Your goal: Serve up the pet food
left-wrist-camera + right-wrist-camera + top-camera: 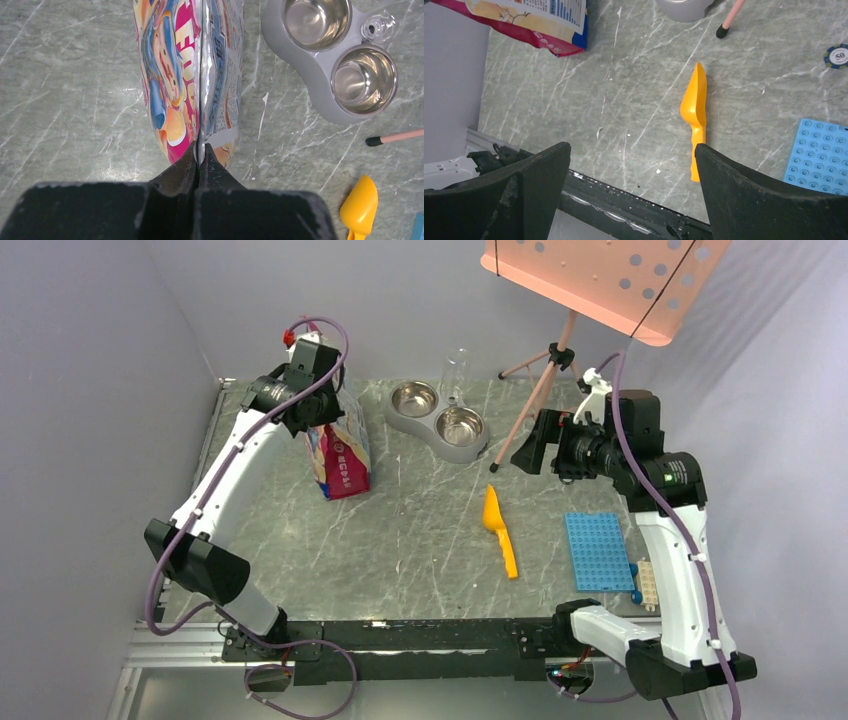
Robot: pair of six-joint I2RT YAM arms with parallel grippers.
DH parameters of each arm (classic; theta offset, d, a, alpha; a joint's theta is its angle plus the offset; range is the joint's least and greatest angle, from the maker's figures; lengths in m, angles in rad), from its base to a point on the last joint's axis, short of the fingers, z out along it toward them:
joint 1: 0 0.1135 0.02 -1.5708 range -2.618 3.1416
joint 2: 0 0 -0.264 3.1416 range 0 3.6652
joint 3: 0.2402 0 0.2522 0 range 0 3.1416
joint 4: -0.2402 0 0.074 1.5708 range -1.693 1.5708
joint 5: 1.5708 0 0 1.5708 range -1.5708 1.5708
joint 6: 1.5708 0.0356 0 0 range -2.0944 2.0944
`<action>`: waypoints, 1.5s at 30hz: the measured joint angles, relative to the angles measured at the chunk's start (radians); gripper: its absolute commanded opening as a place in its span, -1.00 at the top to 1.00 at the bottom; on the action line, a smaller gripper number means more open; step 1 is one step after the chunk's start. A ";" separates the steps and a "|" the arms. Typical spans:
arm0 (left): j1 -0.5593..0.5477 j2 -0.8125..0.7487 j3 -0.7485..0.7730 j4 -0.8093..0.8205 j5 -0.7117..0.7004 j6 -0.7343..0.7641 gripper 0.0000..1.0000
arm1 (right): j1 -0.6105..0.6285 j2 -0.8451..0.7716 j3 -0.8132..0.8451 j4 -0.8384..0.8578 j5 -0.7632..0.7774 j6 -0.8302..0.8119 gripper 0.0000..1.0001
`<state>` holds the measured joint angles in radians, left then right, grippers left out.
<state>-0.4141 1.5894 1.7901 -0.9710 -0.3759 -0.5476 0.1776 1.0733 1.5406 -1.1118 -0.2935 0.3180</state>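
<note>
You cannot see the pet food in any view. By my judgement it sits inside the printed bag [340, 455], which stands upright at the back left of the counter [420, 550]. Expect the kibble to behave as a loose, dry mass of tiny hard pieces: light per piece, quick to roll and scatter, and impossible to pinch directly. You will have to move it by its container or with the yellow scoop [500, 530].

The bag looks like thin, glossy foil. It is probably soft, crinkly and slippery, and likely to sag or tip as its contents shift. The flat top seam is the sensible place to hold it, and that is where the left end effector [200, 150] is pressed together, pinching the seam edge. Whether the seam is sealed or already opened, I cannot tell.

The right end effector [631, 146] hangs spread wide and empty above the scoop. The scoop lies on its side, well apart from the bag, with its handle toward the near edge. It is rigid plastic, so I would take it by the handle.

The 2 steel bowls in the grey feeder [402, 423] show empty. They sit just beside the bag's right, with a clear bottle [455, 370] behind them.

The counter is smooth, hard, marbled stone, so spilled pellets would likely skate. The room is tight: grey walls close in on both sides, and a tripod leg [530, 410] lands near the feeder under a pink perforated panel [610, 275]. A blue studded plate [598, 550] lies near the right arm.
</note>
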 measured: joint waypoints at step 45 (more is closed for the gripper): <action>0.069 -0.528 -0.249 -0.031 0.333 -0.353 -0.08 | 0.679 0.546 0.268 0.490 0.252 0.296 0.01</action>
<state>-0.3447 1.0611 1.5414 -1.0019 -0.0433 -0.9009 0.8562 1.6188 1.8084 -0.6220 -0.0418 0.6136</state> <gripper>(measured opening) 0.543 0.556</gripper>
